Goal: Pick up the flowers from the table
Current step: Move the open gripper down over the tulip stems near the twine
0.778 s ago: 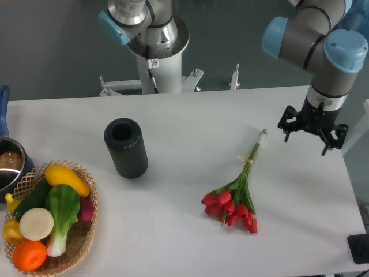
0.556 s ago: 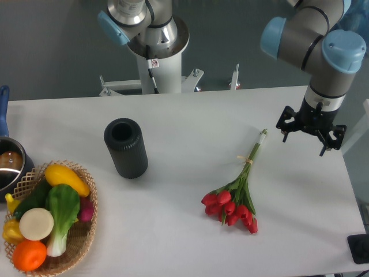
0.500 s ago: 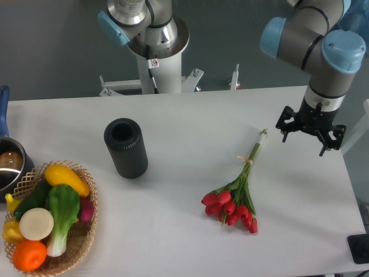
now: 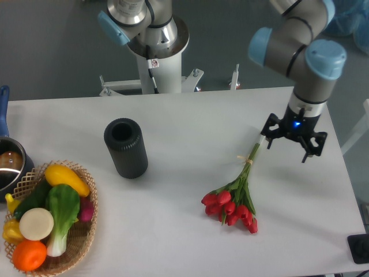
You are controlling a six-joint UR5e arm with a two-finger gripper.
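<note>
Leftmost, a woven basket of colourful produce and a black cylinder stand on the white table. Right of centre lie the red tulips with thin green stems. Beside the stem ends hangs the black pincer, spread open, empty.

Robot lab: pedestal-mounted arm, white table.

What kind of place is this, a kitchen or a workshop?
Probably a robotics lab: a robot arm's gripper hovers over a bare white table set with flowers and a basket of produce.
</note>
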